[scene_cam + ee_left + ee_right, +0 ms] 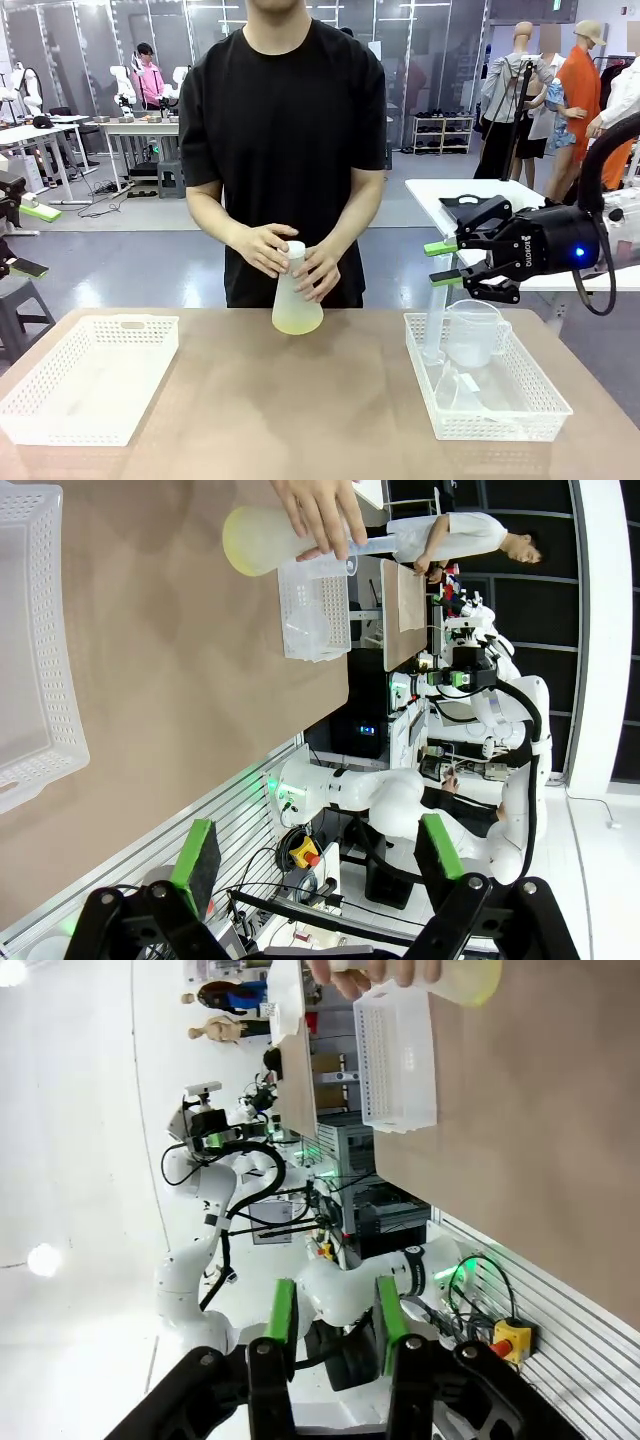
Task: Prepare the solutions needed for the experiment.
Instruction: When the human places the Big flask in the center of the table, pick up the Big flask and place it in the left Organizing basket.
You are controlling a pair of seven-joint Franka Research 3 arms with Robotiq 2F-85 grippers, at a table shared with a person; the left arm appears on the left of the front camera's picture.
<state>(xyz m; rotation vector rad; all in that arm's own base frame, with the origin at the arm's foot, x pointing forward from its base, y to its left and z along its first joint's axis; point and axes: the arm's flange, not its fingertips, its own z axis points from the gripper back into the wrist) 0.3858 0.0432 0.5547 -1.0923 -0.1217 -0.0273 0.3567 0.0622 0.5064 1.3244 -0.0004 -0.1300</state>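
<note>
At the far middle of the table a person holds a frosted conical flask [297, 295] [262, 538] with both hands. A shallow layer of pale yellow liquid, the solutions [297, 321], lies in its bottom. My right gripper [437, 264] [337, 1325] hangs sideways above the right basket's far left corner. Its jaws are open with nothing between them. The top of a clear graduated cylinder [436, 320] stands behind the gripper, showing just above the lower finger. In its own wrist view, my left gripper [318, 850] is wide open and empty.
The white right basket [520, 425] holds the cylinder, a clear handled measuring jug [473, 335] and a small clear piece at its front. An empty white basket [90, 375] sits at the left. The brown table [300, 410] is bare between them except for the flask.
</note>
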